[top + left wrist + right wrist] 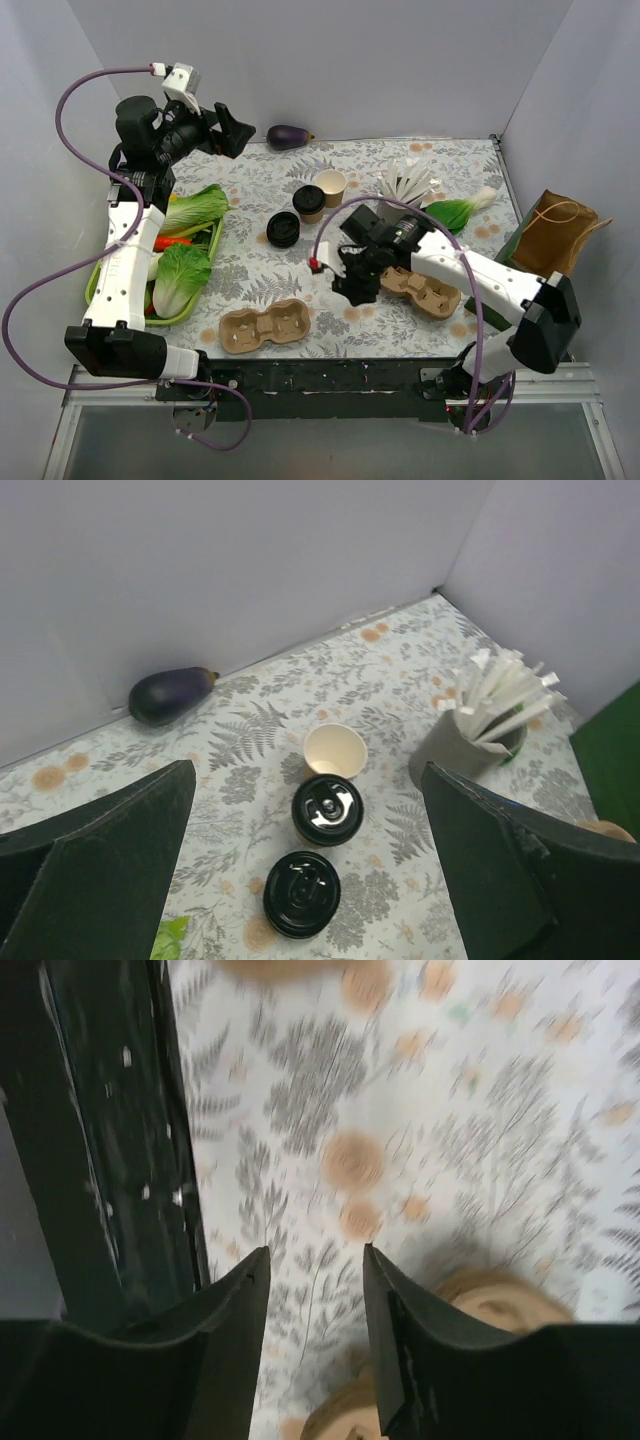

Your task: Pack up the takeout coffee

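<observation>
**Left wrist has the coffee framed, right wrist can't see it at all**

Left wrist is the feed I'm flying on. The takeout coffee (327, 810) stands upright on the tablecloth with its black lid on, so its long axis is straight up. It sits bang in the middle of the gap between my left fingers (110, 860), which are spread wide with nothing between them.

Watch the neighbours, though. The bare cup (335, 750) with no lid is just behind the coffee, touching or very nearly. The stack of lids (301, 892) is just in front. All three fall roughly along my line of sight, so I reckon a descent from above is cleaner than a slide in along that line.

Over to top external. The left gripper (225, 130) hangs at the back left, near the eggplant (290, 137). From there the coffee lies to my right and back toward the bases. The right gripper (355, 285) is closer to the cup on the other side, beside a pulp carrier (425, 290). A second carrier (263, 327) sits near the front edge. The right arm is clearly nearer, but only the left one faces the cup.

Right wrist is blurred. It shows those fingers partly apart and empty over the fern-print cloth, with the table's dark near edge to one side and tan pulp at the bottom. There's no cup in it anywhere. Only top external shows how the cup and carriers are laid out, and only the left wrist shows the cup centred in my gap.
</observation>
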Tool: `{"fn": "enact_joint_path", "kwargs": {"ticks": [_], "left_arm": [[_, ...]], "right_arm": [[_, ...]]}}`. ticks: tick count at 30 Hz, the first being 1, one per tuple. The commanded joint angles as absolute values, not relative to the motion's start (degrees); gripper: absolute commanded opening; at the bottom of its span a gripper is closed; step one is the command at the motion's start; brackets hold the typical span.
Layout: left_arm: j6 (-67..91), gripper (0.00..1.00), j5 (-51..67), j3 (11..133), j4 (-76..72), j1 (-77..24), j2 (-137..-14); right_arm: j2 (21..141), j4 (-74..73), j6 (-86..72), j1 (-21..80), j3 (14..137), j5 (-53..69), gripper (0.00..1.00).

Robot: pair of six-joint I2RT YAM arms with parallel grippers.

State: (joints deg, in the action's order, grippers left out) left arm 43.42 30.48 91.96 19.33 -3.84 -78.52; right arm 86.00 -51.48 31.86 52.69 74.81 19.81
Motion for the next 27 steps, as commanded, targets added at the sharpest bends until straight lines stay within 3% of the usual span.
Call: {"fn": "enact_joint_path", "kwargs": {"ticks": [1,7,13,21,27], "left_arm": [[42.62,0.98,41.39,90.88,21.18,-3.52,-76.99],[42.63,0.98,45.44,91.84,20.48,-3.52,-79.97],[46.75,0.98,48.50,95.88,17.06,-2.90,-85.95],[49.66,0.98,50.45,95.36,14.59,-1.93,-87.45],[50.62,0.98,50.89,94.31,14.06,-1.93,-86.58]], "right_arm": [[80.78,-61.42,44.28,51.25,65.06,12.77,0.43],[77.35,-69.61,52.39,47.73,53.89,14.43,0.40],[74.88,-55.74,50.19,39.22,43.43,0.39,0.31],[88.22,-50.97,49.48,12.69,55.97,-2.63,0.27],[89.92,-57.12,51.33,9.49,60.90,4.20,0.25]]}}
